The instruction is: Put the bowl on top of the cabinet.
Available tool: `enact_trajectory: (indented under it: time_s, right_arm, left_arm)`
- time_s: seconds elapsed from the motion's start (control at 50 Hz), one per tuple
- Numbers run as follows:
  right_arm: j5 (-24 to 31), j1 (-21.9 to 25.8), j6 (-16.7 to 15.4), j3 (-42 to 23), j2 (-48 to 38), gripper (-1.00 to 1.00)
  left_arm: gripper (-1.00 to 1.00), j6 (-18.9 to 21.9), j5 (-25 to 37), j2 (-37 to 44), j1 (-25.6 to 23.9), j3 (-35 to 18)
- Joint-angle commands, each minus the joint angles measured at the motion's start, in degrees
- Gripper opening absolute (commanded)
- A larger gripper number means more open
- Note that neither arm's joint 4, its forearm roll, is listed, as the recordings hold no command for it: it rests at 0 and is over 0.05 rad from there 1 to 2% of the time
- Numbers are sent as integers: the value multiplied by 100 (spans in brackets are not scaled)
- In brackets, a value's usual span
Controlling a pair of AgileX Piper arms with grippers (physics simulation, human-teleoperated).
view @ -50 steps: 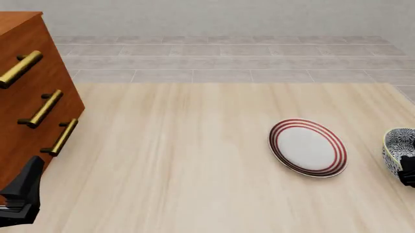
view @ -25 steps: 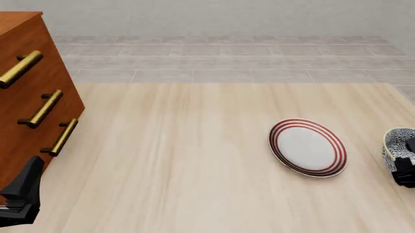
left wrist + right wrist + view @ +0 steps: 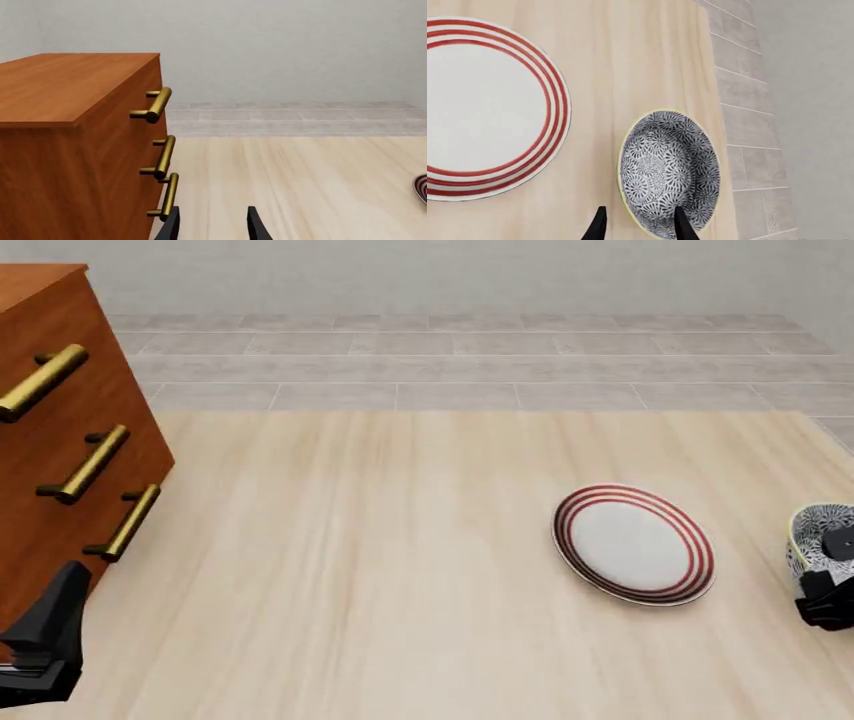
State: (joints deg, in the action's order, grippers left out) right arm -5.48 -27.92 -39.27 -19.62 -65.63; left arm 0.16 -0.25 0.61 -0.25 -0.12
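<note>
A pale wooden worktop point(image 3: 400, 570) is carrying a cabinet point(image 3: 54, 460) at left, a red-ringed plate point(image 3: 633, 543) and a patterned bowl point(image 3: 817, 540) at right.

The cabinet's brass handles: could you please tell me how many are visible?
3, all on the drawer face of the cabinet at the table's left edge: top handle, middle handle, bottom handle. None appears hidden; the left wrist view also shows three.

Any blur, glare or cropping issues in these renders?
Front view: sharp, flat even light, no glare; the bowl is cut by the frame edge and partly behind the right pincer. Right wrist view: crisp, bowl pattern fully legible. Left wrist view: sharp; soft sheen on the cabinet handles only.
</note>
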Motion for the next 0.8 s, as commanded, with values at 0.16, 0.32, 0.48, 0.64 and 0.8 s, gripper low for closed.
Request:
enact_trajectory:
  time_s: [0.16,0.32,0.48,0.64,0.8]
  right_arm:
    - [-452,-73,-27,26,-544,100]
    - [-575,-69,7,26,-709,100]
    - [-678,-96,-20,34,-830,100]
    - [-846,-125,-4,59,-1030,100]
    - [-882,-131,10,39,-1106,100]
  left_arm:
    - [100,-4,-2,-2,26,-3]
    - [100,-2,-2,-4,26,-3]
    - [100,-3,-2,-1,26,-3]
    - [100,-2,-2,-2,26,-3]
    - [100,-4,-2,-2,27,-3]
